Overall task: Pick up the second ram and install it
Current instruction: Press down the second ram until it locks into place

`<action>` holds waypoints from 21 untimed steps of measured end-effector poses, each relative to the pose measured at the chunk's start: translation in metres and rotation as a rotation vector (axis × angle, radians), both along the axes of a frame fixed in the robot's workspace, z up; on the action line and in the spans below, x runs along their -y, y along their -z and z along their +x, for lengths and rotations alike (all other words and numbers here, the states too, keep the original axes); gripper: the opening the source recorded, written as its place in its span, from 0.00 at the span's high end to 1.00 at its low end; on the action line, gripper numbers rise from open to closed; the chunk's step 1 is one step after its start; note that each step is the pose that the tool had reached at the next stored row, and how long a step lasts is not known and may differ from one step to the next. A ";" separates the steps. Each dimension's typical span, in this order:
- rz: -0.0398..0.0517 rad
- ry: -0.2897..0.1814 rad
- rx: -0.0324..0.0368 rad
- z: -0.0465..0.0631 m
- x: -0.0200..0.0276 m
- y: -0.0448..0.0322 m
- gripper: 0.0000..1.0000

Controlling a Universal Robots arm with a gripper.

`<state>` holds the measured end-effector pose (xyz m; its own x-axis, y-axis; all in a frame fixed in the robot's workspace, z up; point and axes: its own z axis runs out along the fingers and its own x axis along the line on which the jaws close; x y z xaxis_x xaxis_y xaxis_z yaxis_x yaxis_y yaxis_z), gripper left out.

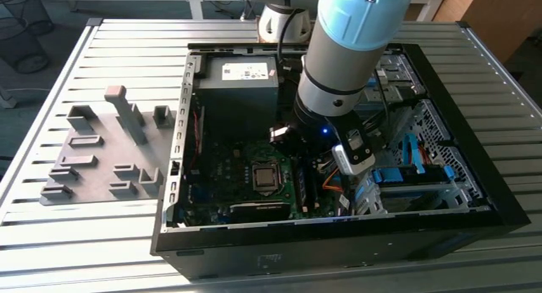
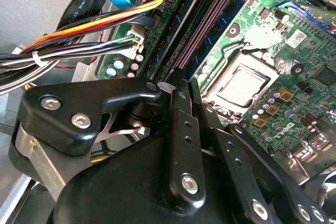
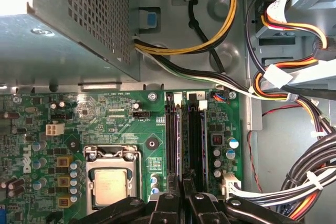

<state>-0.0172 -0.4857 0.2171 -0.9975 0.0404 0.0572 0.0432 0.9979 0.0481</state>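
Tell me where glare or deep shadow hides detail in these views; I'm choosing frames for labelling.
In the exterior view, the inside of the computer case lies in dark shadow around the motherboard, while the table slats are bright. In the first wrist view, a blown-out white patch sits at the corner above the power supply. In the second wrist view, the close gripper is black and detail-poor.

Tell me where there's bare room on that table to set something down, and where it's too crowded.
Free: the slatted table beyond the grey holder tray, and the strip in front of the tray toward the near edge. Crowded: inside the computer case, where the gripper sits low over the memory slots beside the processor socket, with cable bundles alongside.
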 end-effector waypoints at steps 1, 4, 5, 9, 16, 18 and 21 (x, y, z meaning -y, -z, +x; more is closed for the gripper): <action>0.0000 0.000 -0.0001 0.000 0.0000 0.0000 0.86; -0.0003 -0.002 -0.0009 0.001 0.0000 -0.0001 0.86; -0.0004 -0.003 -0.0011 0.001 0.0001 -0.0001 0.86; -0.0004 -0.010 -0.0012 0.001 0.0001 0.0005 0.86; -0.0003 -0.012 -0.0012 0.002 0.0000 0.0034 0.86; -0.0005 -0.012 -0.0015 0.002 0.0000 0.0038 0.86; -0.0003 -0.012 -0.0015 0.002 0.0000 0.0040 0.86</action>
<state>-0.0157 -0.4857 0.2131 -0.9979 0.0284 0.0586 0.0312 0.9984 0.0478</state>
